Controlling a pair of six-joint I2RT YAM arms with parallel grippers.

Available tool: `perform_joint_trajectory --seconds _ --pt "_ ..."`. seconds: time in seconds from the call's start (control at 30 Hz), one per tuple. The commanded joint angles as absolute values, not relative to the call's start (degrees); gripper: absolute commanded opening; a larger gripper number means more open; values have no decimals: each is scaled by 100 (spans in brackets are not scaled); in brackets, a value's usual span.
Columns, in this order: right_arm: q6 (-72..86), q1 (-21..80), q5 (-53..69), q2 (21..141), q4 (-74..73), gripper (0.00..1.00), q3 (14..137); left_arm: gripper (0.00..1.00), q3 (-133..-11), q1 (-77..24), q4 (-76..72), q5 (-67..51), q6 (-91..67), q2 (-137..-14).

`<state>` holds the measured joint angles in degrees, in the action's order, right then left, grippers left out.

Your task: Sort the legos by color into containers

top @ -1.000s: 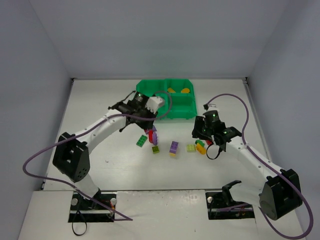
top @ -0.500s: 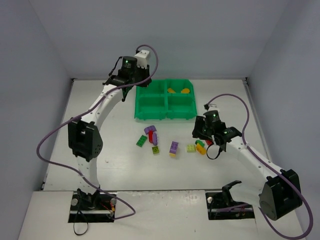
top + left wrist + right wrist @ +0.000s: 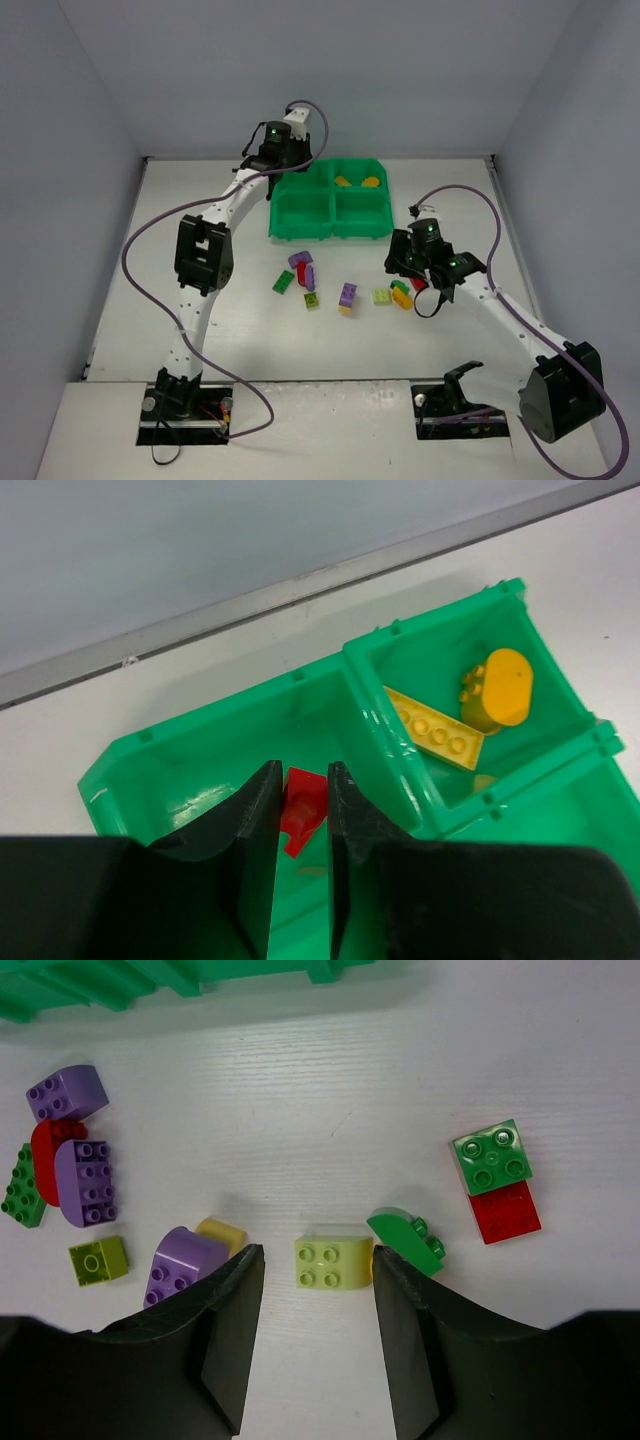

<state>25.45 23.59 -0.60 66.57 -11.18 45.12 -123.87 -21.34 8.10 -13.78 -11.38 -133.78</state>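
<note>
SORTING BY COLOUR: A red lego (image 3: 303,805) sits pinched between the nearly closed black fingers of the left gripper (image 3: 300,772). The gripper is poised over the far-left compartment (image 3: 200,800) of the green tray (image 3: 140,742), at the far side of the white table (image 3: 200,250). Whether the brick touches the compartment floor cannot be told.

The neighbouring far-right compartment (image 3: 545,712) holds two yellow pieces. A flat yellow lego (image 3: 435,735) lies with a rounded orange-yellow lego (image 3: 497,688) at its end.

The other bricks lie scattered on the table in front of the tray. There the right gripper (image 3: 318,1260) hangs low with its fingers partly open and nothing in its grasp, one finger on either side of a lime lego (image 3: 333,1263).

In the right wrist view, a rounded green lego (image 3: 405,1240) lies just beside the lime one on its right. Farther right, a square green lego (image 3: 492,1157) touches a square red lego (image 3: 505,1210).

To the lime brick's left, a rounded purple lego (image 3: 185,1260) rests against a pale yellow lego (image 3: 222,1232), with a small olive lego (image 3: 98,1260) near it. Beyond them is a tight cluster of four:
- a purple brick (image 3: 85,1182)
- a partly hidden red piece (image 3: 45,1145)
- a dark green brick (image 3: 22,1195)
- a second rounded purple piece (image 3: 68,1092)
</note>
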Motion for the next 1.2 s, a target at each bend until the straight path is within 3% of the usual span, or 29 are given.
perform_joint_trajectory --seconds 0.0,0.07,0.23,0.33,0.6,0.87,0.97,1.17 --pt "2558 2312 -149 6416 -1125 44 4676 6 -12665 -2030 255 -1318 -1187 -13139" --pt "2558 2312 -176 6407 -1142 44 4658 12 -12639 -2004 263 -1310 -1187 -13175" --pt "2540 2294 -202 6451 -1160 45 4676 37 -12559 -1978 281 -1353 -1187 -13166" --pt "2514 2303 -202 6504 -1160 45 4711 45 -12603 -1978 342 -1424 -1151 -13078" --pt "2408 2303 -220 6600 -1160 45 4772 47 -12043 -1995 1150 -1354 -1161 -11999" --pt "2373 2276 -194 6671 -1081 45 4720 50 -9047 -2153 1977 -871 -914 -9444" --pt "2338 2259 -141 6680 -976 45 4720 57 -7965 -2495 2223 -459 -826 -8774" --pt "2329 2250 -106 6732 -862 45 4693 64 -6575 -2918 2153 -106 -1238 -8376"
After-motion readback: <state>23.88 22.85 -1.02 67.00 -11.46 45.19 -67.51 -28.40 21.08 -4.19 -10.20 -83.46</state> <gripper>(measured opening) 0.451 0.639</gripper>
